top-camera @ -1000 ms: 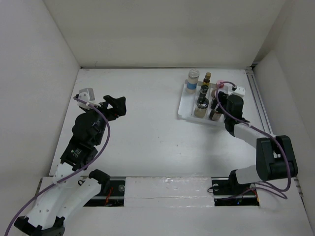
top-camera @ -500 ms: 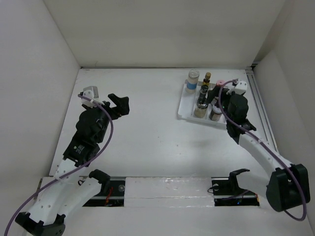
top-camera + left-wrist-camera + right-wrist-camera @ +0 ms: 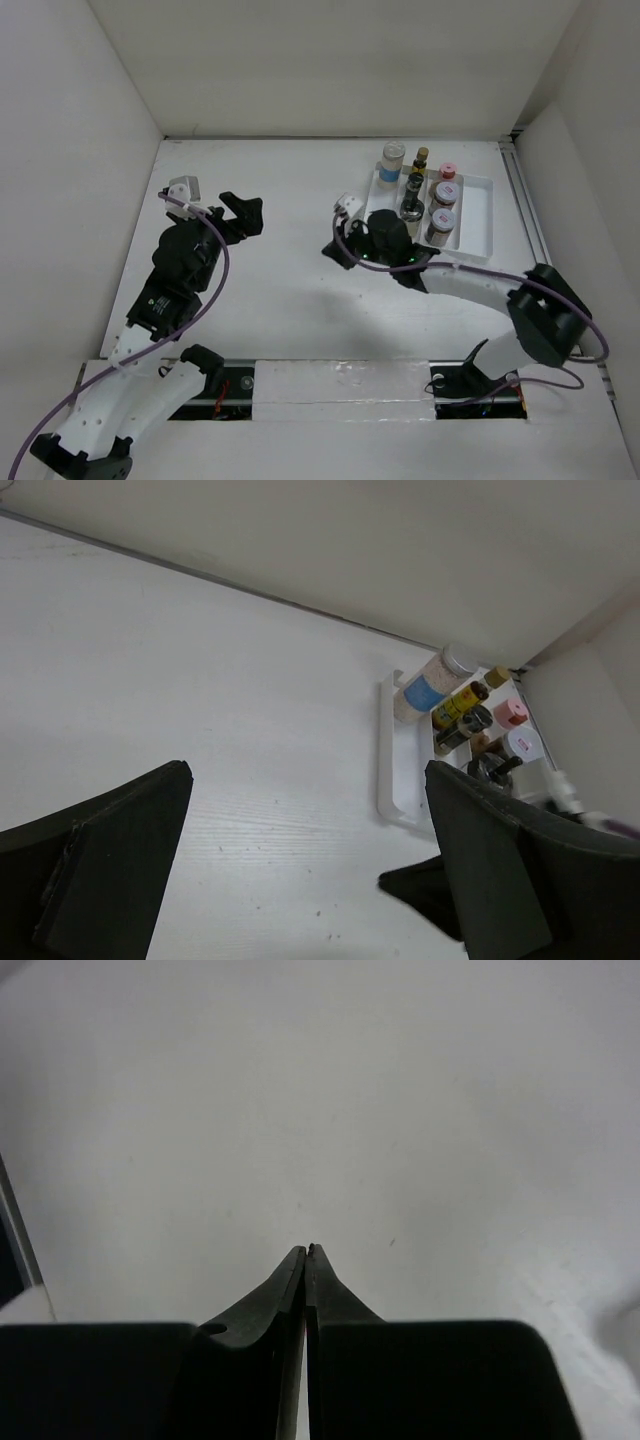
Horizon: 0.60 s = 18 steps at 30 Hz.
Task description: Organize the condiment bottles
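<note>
Left gripper (image 3: 248,213): jaws spread wide, holding nothing, above the table (image 3: 300,180) on its left side.
Right gripper (image 3: 306,1250): fingers pressed together, empty, over bare table near the tray's left front edge.
Tray (image 3: 476,216): white, far right; all the bottles stand in it.
Blue-labelled jar (image 3: 392,163): white lid, tray's back-left corner; print too small to read.
Amber bottle (image 3: 421,160): slim, yellow label, just right of that jar; wording illegible.
Black-lidded bottle (image 3: 412,183): just in front of the amber one.
Pink-capped bottle (image 3: 447,172): back row, right.
Red-white-topped jar (image 3: 443,194): directly in front of the pink cap, probably touching it.

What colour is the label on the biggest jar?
The label is blue; left wrist view shows best.
</note>
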Each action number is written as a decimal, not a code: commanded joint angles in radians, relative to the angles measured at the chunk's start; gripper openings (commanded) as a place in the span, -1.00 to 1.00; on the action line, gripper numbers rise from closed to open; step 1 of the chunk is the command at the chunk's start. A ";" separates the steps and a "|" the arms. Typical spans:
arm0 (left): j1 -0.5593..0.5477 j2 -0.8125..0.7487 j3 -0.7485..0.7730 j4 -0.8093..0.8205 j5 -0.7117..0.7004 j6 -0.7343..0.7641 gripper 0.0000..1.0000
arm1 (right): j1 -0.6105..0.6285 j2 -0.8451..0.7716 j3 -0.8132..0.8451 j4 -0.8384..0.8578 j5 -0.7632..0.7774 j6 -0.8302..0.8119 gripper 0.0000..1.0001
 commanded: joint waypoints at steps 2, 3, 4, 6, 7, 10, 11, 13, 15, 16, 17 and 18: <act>0.005 -0.015 0.030 0.039 0.012 0.014 1.00 | 0.066 0.165 0.027 -0.019 -0.072 0.012 -0.86; 0.005 -0.015 0.030 0.039 0.012 0.014 1.00 | 0.066 0.177 0.039 -0.019 -0.072 0.012 -0.86; 0.005 -0.015 0.030 0.039 0.012 0.014 1.00 | 0.077 0.177 0.039 -0.010 -0.072 0.012 -0.82; 0.005 -0.006 0.030 0.039 0.012 0.014 1.00 | 0.086 0.187 0.050 -0.010 -0.046 0.012 -0.79; 0.005 -0.006 0.030 0.039 0.012 0.014 1.00 | 0.086 0.178 0.050 -0.010 -0.023 0.012 -0.79; 0.005 -0.006 0.030 0.039 0.012 0.014 1.00 | 0.086 0.177 0.070 -0.010 -0.003 0.001 -0.65; 0.005 -0.006 0.030 0.039 0.012 0.014 1.00 | 0.086 0.177 0.083 -0.010 -0.003 0.001 -0.57; 0.005 -0.006 0.030 0.039 0.012 0.014 1.00 | 0.086 0.177 0.108 -0.024 0.006 0.001 -0.33; 0.005 -0.006 0.030 0.039 0.012 0.014 1.00 | 0.086 0.162 0.119 -0.024 0.006 0.001 0.02; 0.005 -0.006 0.030 0.039 0.012 0.014 1.00 | 0.086 0.144 0.128 -0.024 0.018 0.001 0.15; 0.005 -0.006 0.030 0.039 0.012 0.014 1.00 | 0.086 0.133 0.128 -0.024 0.018 -0.009 0.26; 0.005 -0.006 0.030 0.039 0.012 0.014 1.00 | 0.086 0.122 0.139 -0.024 0.028 -0.010 0.38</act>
